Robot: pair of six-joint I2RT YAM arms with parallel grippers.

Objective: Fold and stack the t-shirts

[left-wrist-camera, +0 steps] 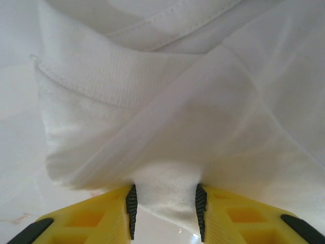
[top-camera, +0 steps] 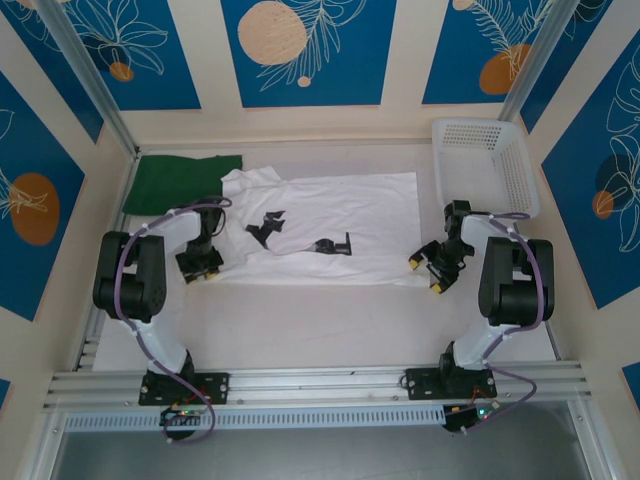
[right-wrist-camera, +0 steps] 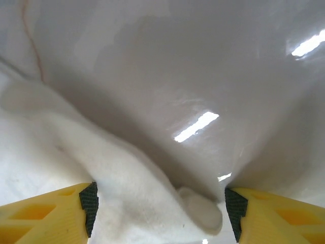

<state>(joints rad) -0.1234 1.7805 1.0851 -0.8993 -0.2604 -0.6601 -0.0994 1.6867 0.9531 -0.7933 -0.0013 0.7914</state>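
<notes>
A pale, glossy desk (top-camera: 320,330) sat inside a booth of cream walls set with blue wall panels (top-camera: 300,50) that carried leaf drawings and orange discs. My two arms were bolted to a metal rail at the near edge.

Just beyond them, my left tool (top-camera: 200,265) rested at the near left corner of the white t-shirt (top-camera: 340,215). In the left wrist view that tool (left-wrist-camera: 165,216) was opening around a bunched fold of the white cloth, with both dark pads on either side of the fabric, and a ribbed hem band lay across the cloth above them.

My right tool (top-camera: 428,272) sat at the near right corner of the same shirt. In the right wrist view it (right-wrist-camera: 160,211) stood wide apart. A loose roll of white cloth (right-wrist-camera: 132,193) lay between the yellow fingers, and its end fell short of the right pad.

The white t-shirt was spread flat across the middle of the desk, with black printed marks (top-camera: 300,238) showing near its centre. Farther back on the left, the dark green t-shirt (top-camera: 180,180) lay crumpled, touching the white shirt's far left corner. At the far right, a white mesh basket (top-camera: 500,160) stood just beside the white shirt's right edge.
</notes>
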